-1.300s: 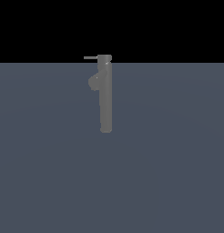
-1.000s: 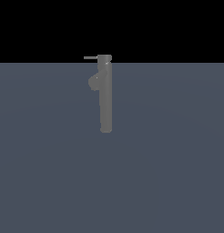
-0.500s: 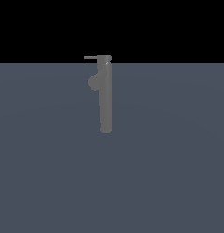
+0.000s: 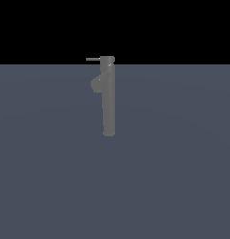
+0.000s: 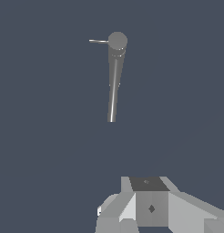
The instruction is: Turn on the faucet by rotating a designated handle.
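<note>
The handle (image 4: 92,59) looks thin, rigid and slippery; push near its free tip. The gripper (image 5: 132,218) state: cannot tell.

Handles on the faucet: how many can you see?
1. The handle is a thin rod jutting from the cap atop the faucet, toward the exterior view's left. The column could hide another behind it.

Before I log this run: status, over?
End effector clear of faucet, jaw state unclear. Handle untouched, pointing to exterior view's left. Nothing visible in between.
</note>
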